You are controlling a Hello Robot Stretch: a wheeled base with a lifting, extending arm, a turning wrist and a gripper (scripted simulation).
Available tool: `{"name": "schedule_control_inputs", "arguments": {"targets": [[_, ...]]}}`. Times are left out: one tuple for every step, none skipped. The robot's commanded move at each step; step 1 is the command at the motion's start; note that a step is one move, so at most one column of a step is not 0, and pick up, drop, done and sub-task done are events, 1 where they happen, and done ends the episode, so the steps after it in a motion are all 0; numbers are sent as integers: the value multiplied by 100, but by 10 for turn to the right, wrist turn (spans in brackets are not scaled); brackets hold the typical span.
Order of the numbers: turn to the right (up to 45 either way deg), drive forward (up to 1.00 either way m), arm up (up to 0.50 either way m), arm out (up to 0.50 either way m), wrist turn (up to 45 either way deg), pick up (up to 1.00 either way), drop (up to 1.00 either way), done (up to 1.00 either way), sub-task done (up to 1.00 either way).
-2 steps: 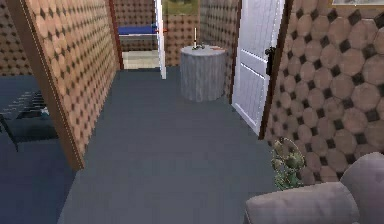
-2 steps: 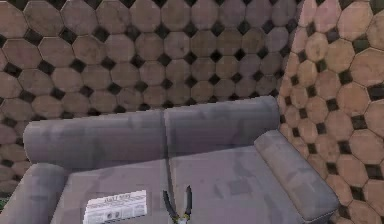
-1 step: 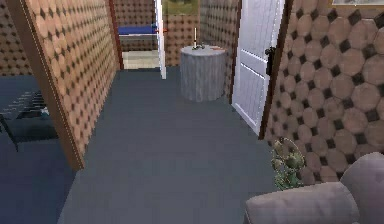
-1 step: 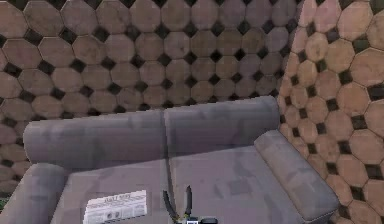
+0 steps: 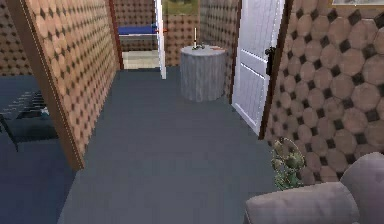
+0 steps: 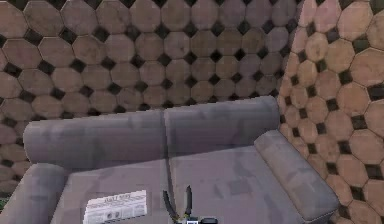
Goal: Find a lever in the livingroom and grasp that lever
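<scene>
While looking at 6 o'clock of the arm side view, can make out gripper (image 6: 177, 192) against grey sofa (image 6: 200, 140) seat; fingers open, not holding anything. Printed paper (image 6: 115, 207) lying at its 9 o'clock on same cushion. Toward 12 o'clock of forward view, round draped table (image 5: 203, 75) bearing small things, white door (image 5: 255, 60) just beside. Black lever on that door.

Patterned walls (image 6: 150, 60), grey sofa (image 6: 215, 140), blue floor (image 5: 160, 135)
</scene>
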Motion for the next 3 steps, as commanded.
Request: {"name": "schedule_control_inputs", "arguments": {"targets": [[0,0,0,0,450,0,0,0,0],[0,0,0,0,450,0,0,0,0],[0,0,0,0,420,0,0,0,0]]}}
